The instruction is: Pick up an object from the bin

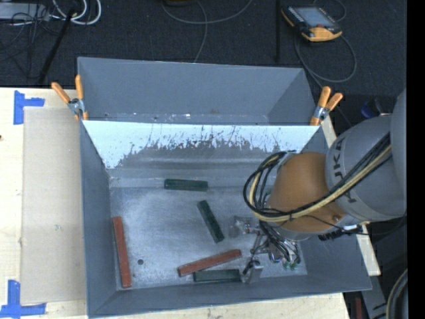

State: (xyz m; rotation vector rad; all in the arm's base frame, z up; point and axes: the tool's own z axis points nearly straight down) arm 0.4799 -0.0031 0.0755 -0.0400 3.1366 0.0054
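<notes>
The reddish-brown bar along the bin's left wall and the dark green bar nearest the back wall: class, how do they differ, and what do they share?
Colour: the reddish-brown bar is rust-toned, the dark green bar nearly black. Length: the reddish-brown bar looks longer than the dark green bar. Pose: the reddish-brown bar runs front to back, the dark green bar crosswise. Both lie flat, slim and straight.

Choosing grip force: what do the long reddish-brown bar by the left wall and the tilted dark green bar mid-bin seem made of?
Reddish-brown bar: matt, no glint, straight edges; perhaps wood or plastic. Dark green bar: equally dull and straight; likely the same, unsure.
</notes>
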